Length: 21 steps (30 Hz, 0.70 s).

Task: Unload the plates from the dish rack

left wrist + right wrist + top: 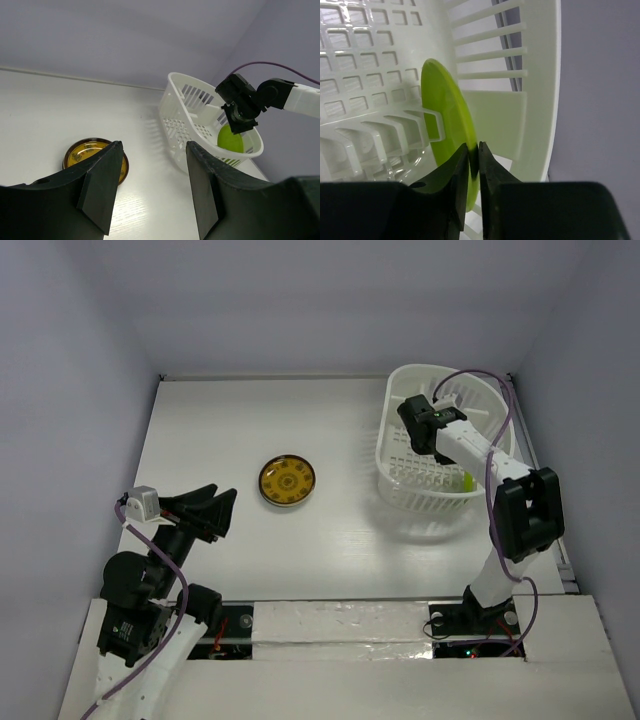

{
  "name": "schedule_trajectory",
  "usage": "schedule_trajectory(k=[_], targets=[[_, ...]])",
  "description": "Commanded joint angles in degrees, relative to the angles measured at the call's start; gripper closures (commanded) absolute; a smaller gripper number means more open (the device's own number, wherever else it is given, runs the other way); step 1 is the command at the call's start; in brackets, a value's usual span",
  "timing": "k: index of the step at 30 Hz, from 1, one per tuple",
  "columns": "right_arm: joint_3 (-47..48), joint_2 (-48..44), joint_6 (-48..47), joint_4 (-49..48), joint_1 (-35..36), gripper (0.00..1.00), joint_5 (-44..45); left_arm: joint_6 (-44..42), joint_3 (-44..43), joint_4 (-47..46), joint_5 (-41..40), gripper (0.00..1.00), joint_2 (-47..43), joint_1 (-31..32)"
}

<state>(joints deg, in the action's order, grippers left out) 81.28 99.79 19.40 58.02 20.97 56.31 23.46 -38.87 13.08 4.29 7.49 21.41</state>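
Two plates are in sight. A lime-green plate [445, 115] stands on edge inside the white dish rack [440, 380], at its near end, close to the slotted wall. The right hand [474, 150] reaches down into the rack and pinches that plate's rim between its two fingers. An amber plate [287, 481] with a dark rim lies flat on the bench [220, 420], well apart from the rack. The left hand [152, 165] hangs over the bench near the amber plate, fingers spread, gripping nothing.
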Motion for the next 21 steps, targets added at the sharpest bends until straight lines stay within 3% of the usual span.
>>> schedule_trajectory(k=[1, 8, 21], targets=[[0.6, 0.0, 1.3, 1.2, -0.4, 0.85, 2.7, 0.0, 0.5, -2.6, 0.5, 0.5, -0.4, 0.5], [1.7, -0.5, -0.1, 2.8, -0.4, 1.0, 4.2, 0.1, 0.6, -2.8, 0.6, 0.5, -0.1, 0.5], [2.0, -5.3, -1.7, 1.9, -0.4, 1.0, 9.8, 0.1, 0.6, -2.7, 0.6, 0.5, 0.3, 0.5]])
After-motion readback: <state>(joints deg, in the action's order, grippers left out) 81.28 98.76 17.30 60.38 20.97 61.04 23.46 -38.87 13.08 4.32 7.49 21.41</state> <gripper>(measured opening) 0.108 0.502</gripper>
